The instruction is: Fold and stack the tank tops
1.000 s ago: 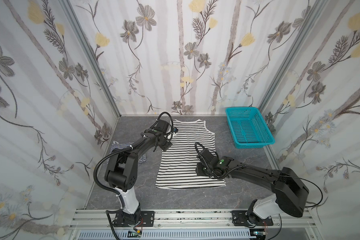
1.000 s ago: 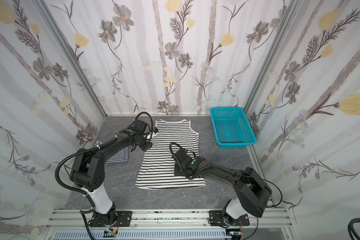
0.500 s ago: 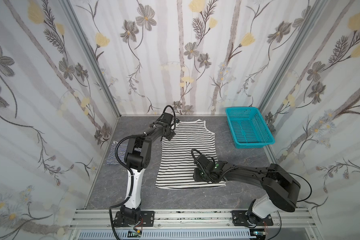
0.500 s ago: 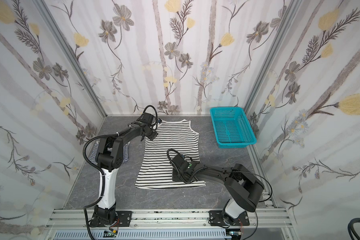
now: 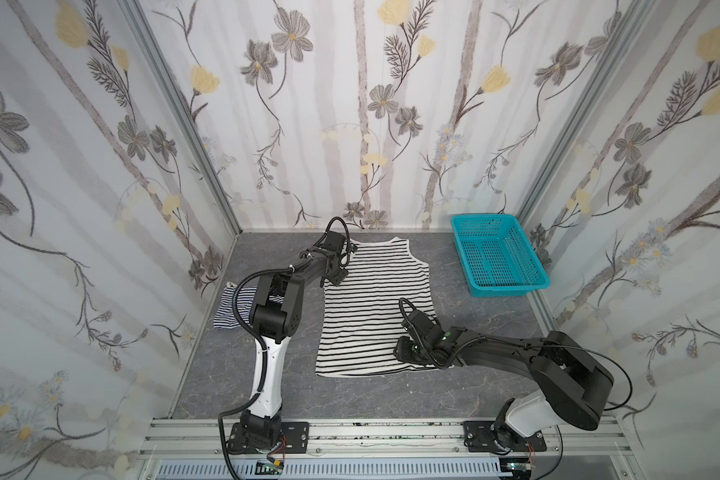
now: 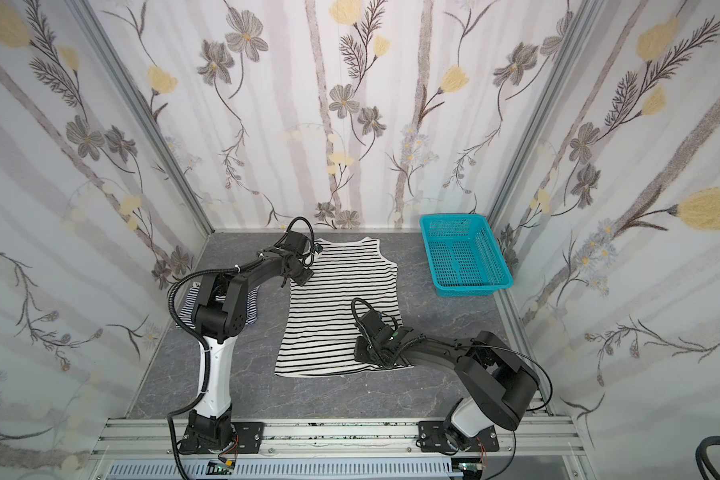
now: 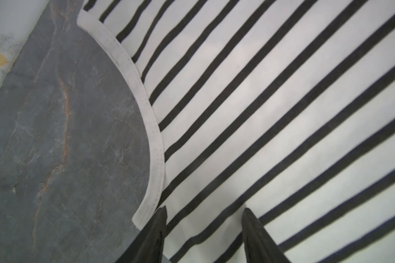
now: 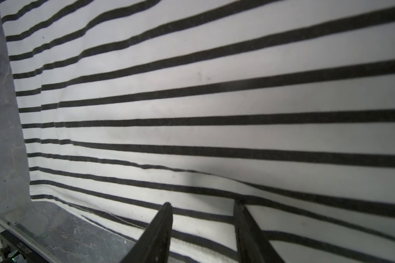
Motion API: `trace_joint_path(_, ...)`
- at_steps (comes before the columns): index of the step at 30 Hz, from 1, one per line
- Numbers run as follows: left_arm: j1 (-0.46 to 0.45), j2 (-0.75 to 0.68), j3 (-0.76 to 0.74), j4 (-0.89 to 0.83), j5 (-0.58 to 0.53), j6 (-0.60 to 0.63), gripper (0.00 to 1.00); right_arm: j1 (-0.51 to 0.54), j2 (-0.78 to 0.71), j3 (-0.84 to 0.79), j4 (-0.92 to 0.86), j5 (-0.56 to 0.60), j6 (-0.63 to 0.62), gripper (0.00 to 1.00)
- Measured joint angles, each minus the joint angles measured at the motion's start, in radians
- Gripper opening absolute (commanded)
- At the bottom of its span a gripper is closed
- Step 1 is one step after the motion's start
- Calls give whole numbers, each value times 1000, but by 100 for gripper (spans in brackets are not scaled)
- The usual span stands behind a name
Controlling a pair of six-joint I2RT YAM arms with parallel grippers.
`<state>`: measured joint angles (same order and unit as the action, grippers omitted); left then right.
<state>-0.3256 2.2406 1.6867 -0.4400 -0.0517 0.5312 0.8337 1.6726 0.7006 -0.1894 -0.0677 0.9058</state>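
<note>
Thin-striped top (image 5: pixel 228 311) partly behind left arm (image 5: pixel 276 308)

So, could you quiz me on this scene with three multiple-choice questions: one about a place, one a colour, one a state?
1. Where does the basket stand?
A) far right corner of the table
B) near left corner
C) dead centre

2. What colour is it?
A) red
B) teal
C) yellow

3. How does the wide-striped top lie?
A) rolled up
B) hanging
C) spread flat

Answers: 1 A, it sits by the back and right walls; 2 B, its mesh is teal; 3 C, its whole outline lies flat on the table.
</note>
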Motion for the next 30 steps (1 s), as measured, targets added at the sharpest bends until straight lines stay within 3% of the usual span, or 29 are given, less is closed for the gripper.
trace_joint_path(12,-9,-164,-247,32,-27,-5,55,-217,-1,5,-24,-64,-97,48)
trace_joint_path(19,-13,-291,-418,9,-3,-27,55,-336,64,84,-54,-105,-159,48)
trace_joint_path(30,-60,-428,-594,3,26,-64,56,-485,207,270,-162,-55,-244,48)
